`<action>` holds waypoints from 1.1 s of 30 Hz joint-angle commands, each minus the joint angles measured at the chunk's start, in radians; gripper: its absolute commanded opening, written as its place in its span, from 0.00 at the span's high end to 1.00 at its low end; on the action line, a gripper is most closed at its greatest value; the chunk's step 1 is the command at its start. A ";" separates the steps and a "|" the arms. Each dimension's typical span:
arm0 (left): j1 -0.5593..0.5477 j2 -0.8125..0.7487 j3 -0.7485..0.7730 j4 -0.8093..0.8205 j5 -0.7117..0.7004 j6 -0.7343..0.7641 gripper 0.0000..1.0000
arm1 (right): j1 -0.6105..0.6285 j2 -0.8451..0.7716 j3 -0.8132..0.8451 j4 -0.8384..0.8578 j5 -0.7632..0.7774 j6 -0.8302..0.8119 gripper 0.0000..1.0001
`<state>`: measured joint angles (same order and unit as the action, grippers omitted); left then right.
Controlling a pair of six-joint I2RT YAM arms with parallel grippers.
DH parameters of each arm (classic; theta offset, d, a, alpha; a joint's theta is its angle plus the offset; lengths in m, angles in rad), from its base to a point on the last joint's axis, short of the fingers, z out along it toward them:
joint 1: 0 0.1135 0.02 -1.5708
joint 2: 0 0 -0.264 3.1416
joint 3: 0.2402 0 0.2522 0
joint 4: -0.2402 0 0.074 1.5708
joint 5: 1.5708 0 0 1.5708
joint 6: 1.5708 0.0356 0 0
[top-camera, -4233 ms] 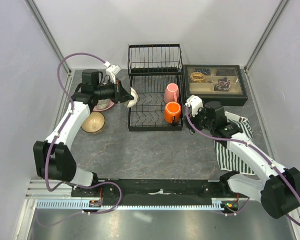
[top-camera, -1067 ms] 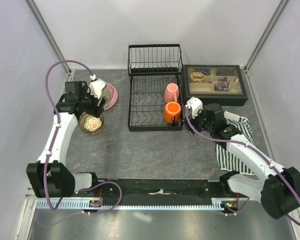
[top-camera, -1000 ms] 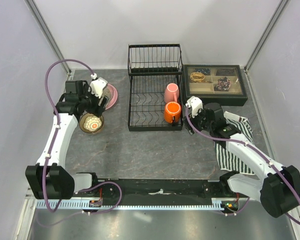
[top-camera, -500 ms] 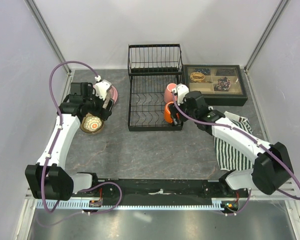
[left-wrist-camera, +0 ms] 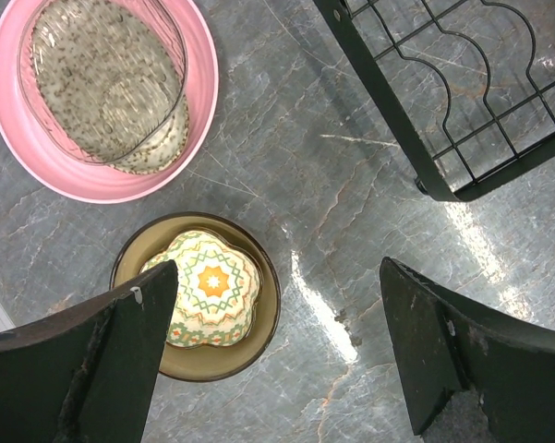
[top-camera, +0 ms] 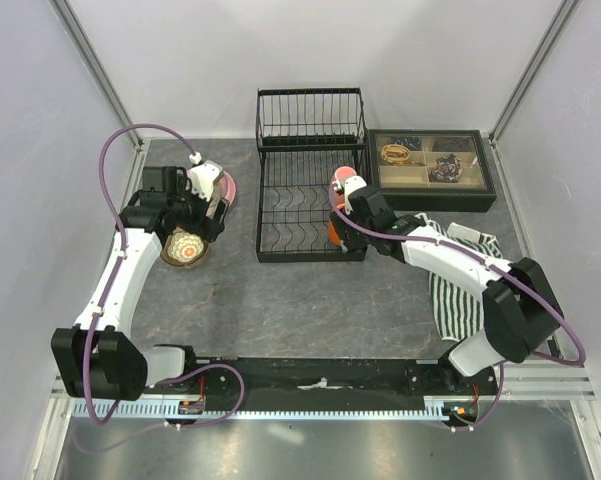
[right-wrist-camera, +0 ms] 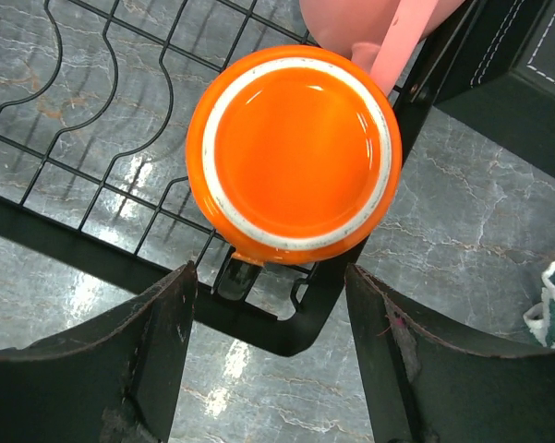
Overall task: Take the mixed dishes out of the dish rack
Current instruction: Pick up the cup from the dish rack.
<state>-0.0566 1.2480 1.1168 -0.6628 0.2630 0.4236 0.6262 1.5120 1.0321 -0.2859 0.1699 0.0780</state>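
The black wire dish rack (top-camera: 310, 200) stands at the middle back. In its front right corner is the orange mug (right-wrist-camera: 294, 152), a round orange face ringed in white toward me. The pink mug (right-wrist-camera: 351, 23) is just behind it. My right gripper (right-wrist-camera: 270, 295) hangs open over the rack's front edge, the orange mug just beyond its fingertips. Left of the rack, the brown bowl (left-wrist-camera: 259, 323) holds a small pale patterned bowl (left-wrist-camera: 208, 291). The grey speckled plate (left-wrist-camera: 102, 83) lies on the pink plate (left-wrist-camera: 199, 101). My left gripper (left-wrist-camera: 279, 277) is open above the table beside the brown bowl, holding nothing.
A dark compartmented tray of trinkets (top-camera: 430, 165) sits right of the rack. A striped cloth (top-camera: 450, 290) lies under the right arm. The rack's upright back section (top-camera: 310, 118) rises behind the basket. Grey walls and metal posts close the table in.
The right arm shifted a little left at the orange mug. The left gripper opened wider and moved across to the brown bowl, leaving the small bowl in it.
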 commanded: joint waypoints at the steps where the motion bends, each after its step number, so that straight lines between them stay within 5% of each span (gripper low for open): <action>1: 0.001 -0.024 -0.009 0.038 -0.010 -0.025 0.04 | 0.006 0.027 0.057 0.007 0.031 0.032 0.27; 33: 0.001 -0.022 -0.057 0.069 -0.001 -0.029 0.04 | 0.012 0.186 0.079 0.051 0.026 0.040 0.42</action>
<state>-0.0566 1.2476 1.0702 -0.6300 0.2634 0.4160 0.6331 1.6772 1.0687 -0.2802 0.1619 0.1410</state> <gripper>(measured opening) 0.962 0.586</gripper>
